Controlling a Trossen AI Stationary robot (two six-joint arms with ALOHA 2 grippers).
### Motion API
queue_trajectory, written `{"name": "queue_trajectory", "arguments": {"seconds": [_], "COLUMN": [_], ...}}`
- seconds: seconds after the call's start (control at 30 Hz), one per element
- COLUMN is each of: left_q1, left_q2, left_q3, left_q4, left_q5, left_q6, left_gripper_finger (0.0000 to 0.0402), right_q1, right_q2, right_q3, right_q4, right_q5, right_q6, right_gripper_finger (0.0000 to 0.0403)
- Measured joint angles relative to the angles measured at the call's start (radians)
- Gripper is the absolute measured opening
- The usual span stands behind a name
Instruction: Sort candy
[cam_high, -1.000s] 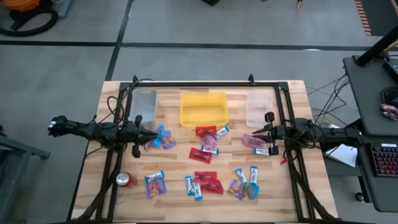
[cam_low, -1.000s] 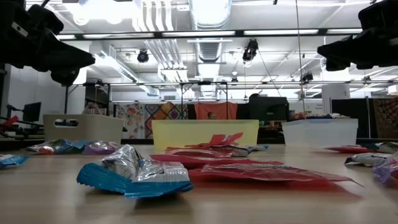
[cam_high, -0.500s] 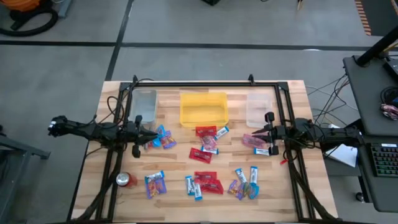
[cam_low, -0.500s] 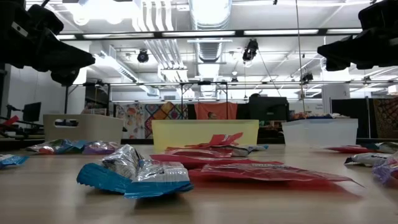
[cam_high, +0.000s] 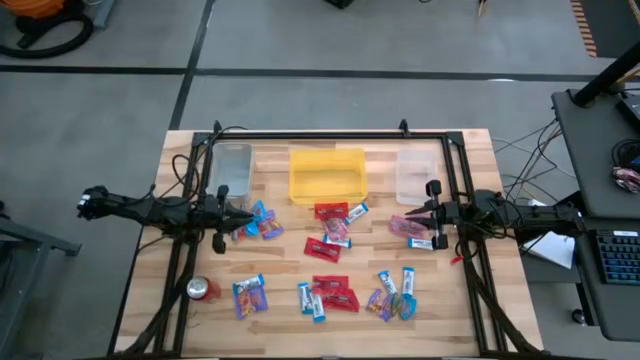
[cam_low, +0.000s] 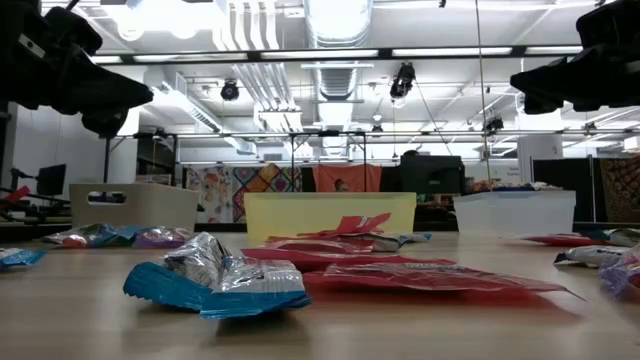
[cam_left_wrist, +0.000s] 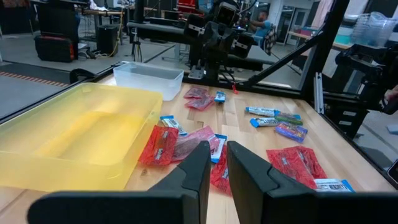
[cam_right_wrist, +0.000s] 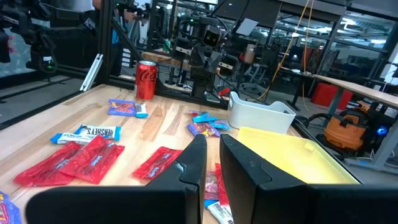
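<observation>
The candy lies loose on the wooden table in the high view. Red packets (cam_high: 322, 248) sit mid-table, purple packets (cam_high: 250, 297) toward the near edge, and blue-and-white bars (cam_high: 408, 280) are mixed among them. One small heap (cam_high: 262, 222) lies just ahead of my left gripper (cam_high: 238, 226), and another heap (cam_high: 412, 230) lies by my right gripper (cam_high: 418, 215). Both grippers hover above the table, shut and empty, pointing at each other across the middle. The left wrist view shows red packets (cam_left_wrist: 163, 144) past my left gripper (cam_left_wrist: 212, 163). The right wrist view shows red packets (cam_right_wrist: 93, 157) past my right gripper (cam_right_wrist: 212, 155).
Along the far edge stand three bins: a grey bin (cam_high: 233, 167), a yellow bin (cam_high: 327, 175) and a clear bin (cam_high: 415, 175). A red soda can (cam_high: 203, 290) stands near the near-left corner. A black frame (cam_high: 330, 134) runs round the table's far edge and sides.
</observation>
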Motion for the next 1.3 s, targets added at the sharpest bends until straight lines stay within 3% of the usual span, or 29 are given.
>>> {"name": "queue_trajectory", "arguments": {"seconds": [0.1, 0.27, 0.43, 0.6, 0.67, 0.77, 0.93, 1.1, 1.3], "left_q1": [0.0, 0.0, 0.0, 0.0, 0.0, 0.001, 0.0, 0.0, -0.003], "left_q2": [0.0, 0.012, 0.013, 0.014, 0.018, 0.04, 0.156, 0.33, 0.555], "left_q3": [0.0, 0.0, 0.001, 0.005, 0.005, 0.005, 0.026, 0.142, 0.417], "left_q4": [0.081, 0.363, 0.578, 0.612, 0.611, 0.597, 0.589, 0.455, -0.112], "left_q5": [-0.001, -0.008, -0.011, -0.096, -0.201, -0.306, -0.249, -0.217, -0.174], "left_q6": [-0.003, -0.15, 0.01, 0.168, 0.175, -0.002, -0.107, -0.176, -0.291], "left_gripper_finger": [0.0039, 0.0039, 0.0039, 0.0039, 0.0039, 0.0039, 0.0039, 0.0039, 0.0039], "right_q1": [0.0, 0.0, 0.0, 0.0, 0.0, 0.0, 0.0, 0.0, 0.0], "right_q2": [0.0, 0.0, 0.0, 0.0, 0.0, 0.0, 0.0, 0.001, 0.002], "right_q3": [0.0, 0.0, 0.0, 0.0, 0.0, 0.0, 0.0, 0.0, 0.0], "right_q4": [0.0, 0.0, 0.0, 0.0, 0.001, 0.01, 0.022, 0.038, 0.028], "right_q5": [-0.002, 0.056, 0.131, 0.131, 0.135, 0.165, 0.273, 0.272, 0.301], "right_q6": [0.07, 0.408, 0.438, 0.438, 0.438, 0.456, 0.611, 0.665, 0.724], "right_gripper_finger": [0.0038, 0.0038, 0.0038, 0.0038, 0.0038, 0.0038, 0.0038, 0.0038, 0.0038]}}
